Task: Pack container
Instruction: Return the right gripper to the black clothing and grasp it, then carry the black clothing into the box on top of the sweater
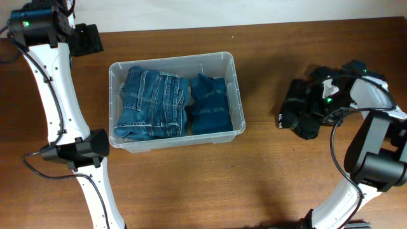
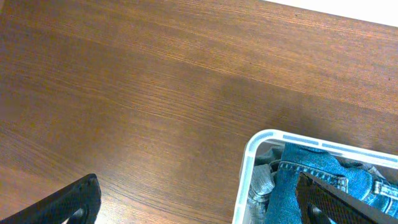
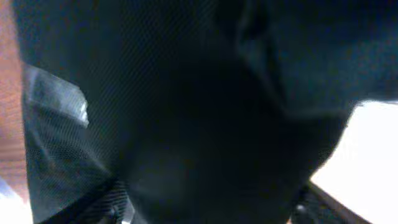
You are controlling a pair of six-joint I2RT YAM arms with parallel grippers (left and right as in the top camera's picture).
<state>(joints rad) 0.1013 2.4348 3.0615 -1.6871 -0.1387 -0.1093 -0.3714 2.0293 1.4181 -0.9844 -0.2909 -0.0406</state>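
the container sits near the middle of the desk, with its long side running left to right in the overhead view. 2 folded pieces of denim lie inside it side by side. the lighter jeans fill the larger share on the left arm's side. the darker jeans take the narrower space beside them. the 2 touch along their inner edges and both lie below the rim.

the left arm runs along the left side of the desk. the left claw hangs above the bare wood just off the far left corner of the container. its 2 fingers are spread wide at the bottom edges of the left wrist view, with nothing between them. one finger overlaps the corner of the container and the denim there, but it sits above them, not in contact.

a heap of black clothes lies on the desk well apart from the container, on the right. the right arm bends over it, and the right claw is down in the heap. dark, blurred cloth fills almost all of the right wrist view. this claw is more than half open, and does not grip the cloth.
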